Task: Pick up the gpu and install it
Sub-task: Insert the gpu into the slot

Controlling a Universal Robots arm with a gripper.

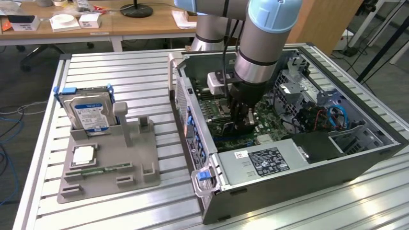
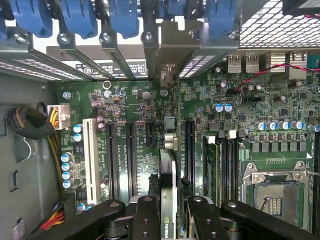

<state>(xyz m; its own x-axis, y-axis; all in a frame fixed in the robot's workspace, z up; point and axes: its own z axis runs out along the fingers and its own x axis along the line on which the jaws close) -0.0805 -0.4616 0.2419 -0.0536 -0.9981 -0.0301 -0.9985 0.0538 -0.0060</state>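
Clamped between the gripper (image 2: 167, 220) fingers: the gpu (image 2: 168, 170), edge-on, running toward 12 o'clock over the motherboard (image 2: 135, 115) slots inside the computer case (image 1: 307, 167).

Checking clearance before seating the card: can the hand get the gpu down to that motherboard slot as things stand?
Probably yes. The hand holds the gpu edge-on above the motherboard, inside the open computer case. The slot beneath looks bare, and the rear bracket opening ahead looks unobstructed.
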